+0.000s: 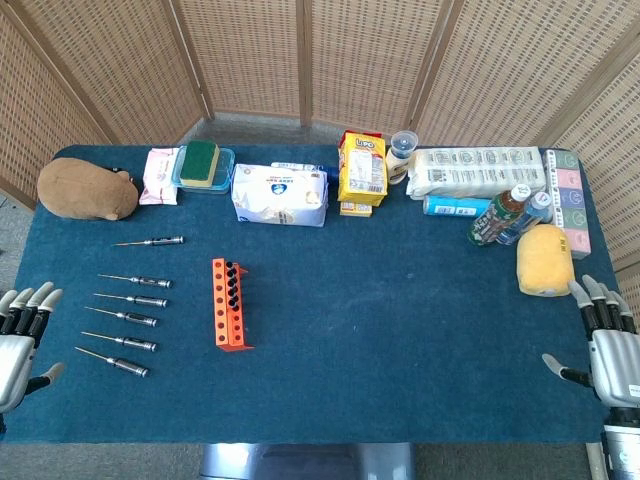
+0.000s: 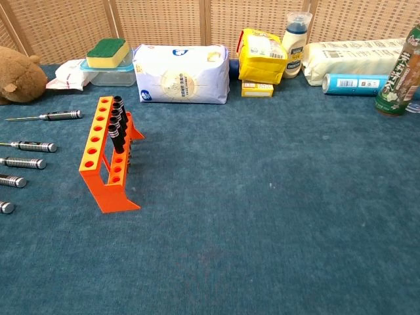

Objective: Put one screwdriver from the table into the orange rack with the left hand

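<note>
Before you stands a table point(image 1: 400, 330) covered in dark blue cloth. Behind its far edge, folding screens point(image 1: 240, 50) of woven wicker in wooden frames enclose the scene. Grey floor point(image 1: 270, 128) shows beneath them, evenly lit.

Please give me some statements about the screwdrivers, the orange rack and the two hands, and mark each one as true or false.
1. The left hand holds a screwdriver. False: it is open and holds nothing.
2. The loose screwdrivers lie to the left of the orange rack. True.
3. The orange rack holds no tools. False: dark handles stand in one of its rows.
4. The right hand is open, near the yellow sponge. True.
</note>
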Action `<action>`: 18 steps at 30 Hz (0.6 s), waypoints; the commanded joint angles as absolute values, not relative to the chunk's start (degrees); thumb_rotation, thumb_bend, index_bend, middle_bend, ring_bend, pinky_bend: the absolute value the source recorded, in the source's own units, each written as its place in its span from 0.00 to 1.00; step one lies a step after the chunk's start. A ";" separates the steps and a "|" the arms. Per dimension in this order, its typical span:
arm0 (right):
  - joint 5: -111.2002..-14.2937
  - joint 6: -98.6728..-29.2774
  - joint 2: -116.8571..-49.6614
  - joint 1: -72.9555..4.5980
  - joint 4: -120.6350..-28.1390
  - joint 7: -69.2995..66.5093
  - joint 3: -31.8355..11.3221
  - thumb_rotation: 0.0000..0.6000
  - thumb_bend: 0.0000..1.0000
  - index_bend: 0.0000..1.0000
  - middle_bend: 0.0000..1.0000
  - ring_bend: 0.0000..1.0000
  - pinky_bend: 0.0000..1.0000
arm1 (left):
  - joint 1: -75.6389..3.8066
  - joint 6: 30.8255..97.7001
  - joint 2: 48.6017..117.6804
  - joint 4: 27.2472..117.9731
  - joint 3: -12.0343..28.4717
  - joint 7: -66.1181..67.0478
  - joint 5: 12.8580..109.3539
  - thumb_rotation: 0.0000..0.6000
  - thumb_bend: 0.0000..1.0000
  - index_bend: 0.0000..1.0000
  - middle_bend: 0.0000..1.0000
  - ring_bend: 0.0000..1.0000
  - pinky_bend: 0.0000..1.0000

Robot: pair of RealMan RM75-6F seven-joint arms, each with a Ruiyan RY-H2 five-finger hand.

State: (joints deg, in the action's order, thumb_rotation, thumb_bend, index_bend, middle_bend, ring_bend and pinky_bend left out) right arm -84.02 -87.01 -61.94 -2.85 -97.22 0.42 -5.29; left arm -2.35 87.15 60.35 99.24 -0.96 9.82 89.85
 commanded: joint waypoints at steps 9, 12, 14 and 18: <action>-83.49 -85.54 -62.07 -3.34 -97.46 0.60 -5.14 1.00 0.00 0.06 0.02 0.02 0.00 | -2.83 86.02 60.07 99.24 -1.10 9.00 89.90 1.00 0.09 0.00 0.00 0.00 0.01; -83.18 -84.87 -62.27 -3.63 -97.47 1.12 -5.12 1.00 0.00 0.06 0.02 0.02 0.00 | -3.73 85.04 59.99 98.88 -1.28 6.19 91.19 1.00 0.09 0.00 0.06 0.01 0.02; -82.89 -84.25 -62.27 -3.75 -97.32 1.13 -4.96 1.00 0.00 0.06 0.02 0.02 0.00 | -4.23 85.62 60.81 97.46 -1.03 4.17 92.74 1.00 0.09 0.00 0.28 0.14 0.08; -82.90 -84.15 -61.99 -3.70 -97.52 0.43 -4.91 1.00 0.00 0.06 0.02 0.02 0.00 | -4.49 87.17 63.07 94.59 -0.61 3.39 94.56 1.00 0.09 0.00 0.79 0.67 0.56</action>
State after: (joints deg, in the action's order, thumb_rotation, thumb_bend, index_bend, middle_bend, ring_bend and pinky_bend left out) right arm -82.86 -84.11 -62.06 -3.73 -97.47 0.53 -4.93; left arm -4.19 86.50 62.10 95.67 -0.83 3.87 93.85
